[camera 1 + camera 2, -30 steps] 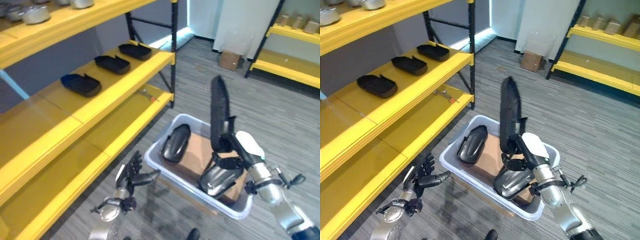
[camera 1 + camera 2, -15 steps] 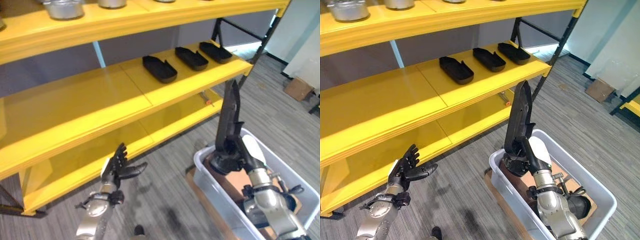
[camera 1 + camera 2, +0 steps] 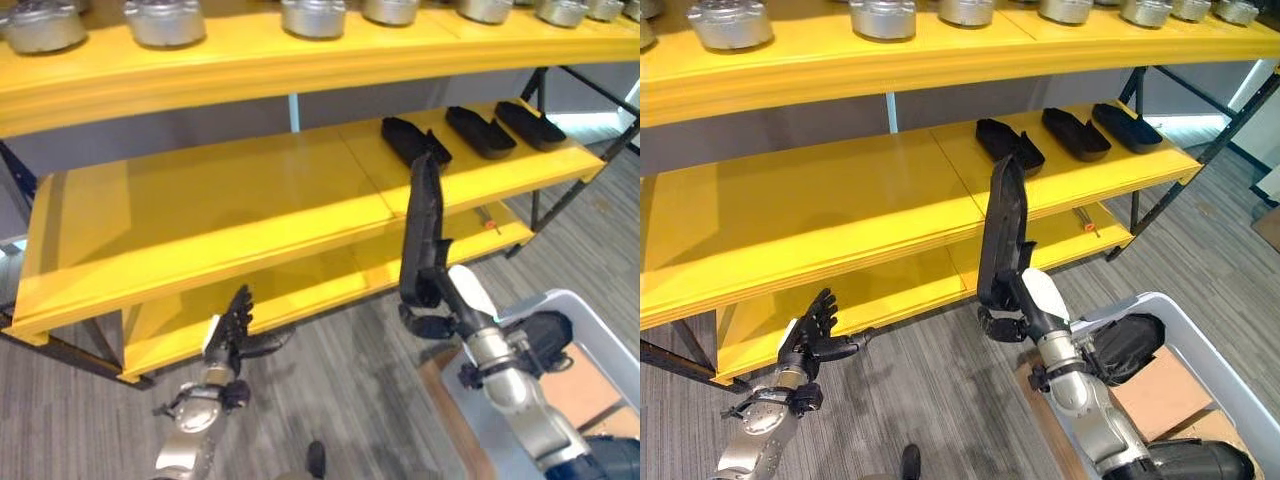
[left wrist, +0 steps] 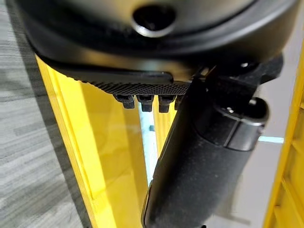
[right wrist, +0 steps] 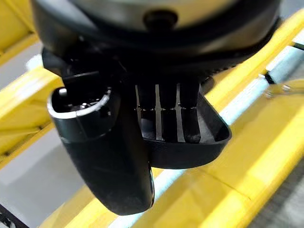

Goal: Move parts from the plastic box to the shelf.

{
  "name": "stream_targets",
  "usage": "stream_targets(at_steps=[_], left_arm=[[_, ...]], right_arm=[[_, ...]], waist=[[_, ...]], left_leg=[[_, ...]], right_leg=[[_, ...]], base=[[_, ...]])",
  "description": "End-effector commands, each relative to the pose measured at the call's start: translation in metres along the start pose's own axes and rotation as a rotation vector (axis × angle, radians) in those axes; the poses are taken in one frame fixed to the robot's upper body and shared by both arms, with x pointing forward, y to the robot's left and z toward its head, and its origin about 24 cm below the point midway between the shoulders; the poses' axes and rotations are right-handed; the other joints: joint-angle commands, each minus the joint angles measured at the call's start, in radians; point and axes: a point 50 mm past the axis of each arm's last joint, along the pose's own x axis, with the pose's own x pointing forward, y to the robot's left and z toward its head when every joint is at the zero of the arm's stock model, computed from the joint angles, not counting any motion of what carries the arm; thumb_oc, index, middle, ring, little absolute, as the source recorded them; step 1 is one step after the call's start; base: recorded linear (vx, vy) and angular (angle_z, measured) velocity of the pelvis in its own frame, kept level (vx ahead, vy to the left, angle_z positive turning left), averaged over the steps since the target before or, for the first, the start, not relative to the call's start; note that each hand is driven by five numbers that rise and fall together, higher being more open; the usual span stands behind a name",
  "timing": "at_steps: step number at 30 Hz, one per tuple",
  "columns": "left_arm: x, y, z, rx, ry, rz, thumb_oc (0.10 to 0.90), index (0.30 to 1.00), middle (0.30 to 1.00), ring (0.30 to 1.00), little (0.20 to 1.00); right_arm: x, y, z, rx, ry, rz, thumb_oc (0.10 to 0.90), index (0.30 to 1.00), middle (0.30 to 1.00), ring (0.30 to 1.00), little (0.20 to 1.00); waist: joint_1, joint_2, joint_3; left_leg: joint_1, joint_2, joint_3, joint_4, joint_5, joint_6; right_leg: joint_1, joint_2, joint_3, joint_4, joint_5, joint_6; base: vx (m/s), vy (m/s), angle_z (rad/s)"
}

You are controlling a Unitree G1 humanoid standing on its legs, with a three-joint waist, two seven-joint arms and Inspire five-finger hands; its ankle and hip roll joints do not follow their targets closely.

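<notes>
My right hand (image 3: 440, 295) is shut on a long black tray-shaped part (image 3: 421, 225), held upright in front of the yellow shelf (image 3: 220, 215). In the right wrist view the fingers (image 5: 166, 114) curl inside the part (image 5: 209, 135) and the thumb (image 5: 109, 156) presses its outside. Three like parts (image 3: 412, 140) (image 3: 478, 130) (image 3: 528, 123) lie in a row on the middle shelf's right end. The grey plastic box (image 3: 590, 330) stands on the floor at the lower right, with two more black parts (image 3: 540, 335) in it. My left hand (image 3: 232, 335) hangs open, low at the left, before the bottom shelf.
Metal pots (image 3: 165, 22) line the top shelf. A small red-tipped tool (image 3: 490, 224) lies on the bottom shelf at the right. Brown cardboard (image 3: 590, 385) lines the box. A black shelf post (image 3: 560, 190) stands at the right end. Grey striped floor (image 3: 340, 400) spreads in front.
The camera has swung left toward the shelf, so the box has slid to the lower right. The right hand carries the upright part closer to the middle shelf. The left hand stays open.
</notes>
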Motion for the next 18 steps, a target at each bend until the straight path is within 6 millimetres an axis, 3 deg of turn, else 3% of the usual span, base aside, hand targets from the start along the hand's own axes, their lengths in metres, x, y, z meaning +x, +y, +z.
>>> stream_targets(at_steps=[1, 3, 8, 10, 13, 16, 18], left_arm=[[0.011, -0.012, 0.054, 0.012, -0.280, -0.064, 0.900, 1.000, 1.000, 1.000, 1.000], [0.010, -0.011, 0.052, 0.012, -0.276, -0.057, 0.900, 1.000, 1.000, 1.000, 1.000], [0.006, -0.010, 0.041, 0.006, -0.239, -0.050, 0.900, 1.000, 1.000, 1.000, 1.000], [0.003, -0.010, 0.036, -0.016, -0.221, -0.048, 0.900, 1.000, 1.000, 1.000, 1.000], [0.003, -0.010, 0.036, -0.018, -0.217, -0.050, 0.900, 1.000, 1.000, 1.000, 1.000], [0.002, -0.013, 0.034, -0.033, -0.212, -0.061, 0.900, 1.000, 1.000, 1.000, 1.000], [0.002, -0.012, 0.033, -0.034, -0.208, -0.058, 0.900, 1.000, 1.000, 1.000, 1.000]], right_arm=[[0.031, -0.063, 0.037, -0.020, -0.235, -0.267, 0.400, 0.300, 0.300, 0.300, 0.300], [0.029, -0.062, 0.036, -0.005, -0.231, -0.272, 0.400, 0.300, 0.300, 0.300, 0.300], [0.024, -0.057, 0.027, 0.018, -0.193, -0.246, 0.400, 0.300, 0.300, 0.300, 0.300], [0.021, -0.056, 0.024, 0.019, -0.186, -0.219, 0.400, 0.300, 0.300, 0.300, 0.300], [0.020, -0.056, 0.022, 0.020, -0.180, -0.214, 0.400, 0.300, 0.300, 0.300, 0.300], [0.014, -0.061, 0.015, 0.017, -0.159, -0.219, 0.400, 0.300, 0.300, 0.300, 0.300], [0.014, -0.062, 0.016, 0.018, -0.161, -0.223, 0.400, 0.300, 0.300, 0.300, 0.300]], waist=[[-0.012, -0.017, -0.013], [-0.024, -0.032, -0.005], [-0.023, -0.054, -0.028], [-0.021, -0.046, -0.045], [-0.023, -0.043, -0.049], [-0.025, -0.036, -0.064], [-0.026, -0.036, -0.066]], left_leg=[[0.061, 0.047, 0.088, -0.009, -0.054, -0.065], [0.095, 0.054, 0.078, -0.009, -0.074, -0.078], [0.124, 0.056, 0.077, -0.009, -0.087, -0.091], [0.130, 0.091, 0.066, -0.009, -0.083, -0.111], [0.131, 0.106, 0.058, -0.009, -0.081, -0.120], [0.132, 0.175, 0.021, -0.009, -0.058, -0.157], [0.133, 0.184, 0.018, -0.009, -0.054, -0.163]], right_leg=[[0.061, -0.035, 0.013, -0.181, 0.194, 0.054], [0.041, -0.050, 0.059, -0.279, 0.251, 0.082], [0.085, -0.041, 0.056, -0.298, 0.264, 0.094], [0.099, -0.016, 0.035, -0.274, 0.223, 0.075], [0.106, -0.009, 0.019, -0.263, 0.206, 0.066], [0.136, 0.036, -0.030, -0.218, 0.129, 0.028], [0.142, 0.043, -0.035, -0.216, 0.122, 0.022]], base=[[0.15, -0.105, 0.35], [0.17, -0.128, 0.37], [0.12, -0.127, 0.37], [0.17, -0.239, 0.57], [0.10, -0.178, 0.23], [0.16, -0.345, 0.52], [0.12, -0.274, 0.54]])
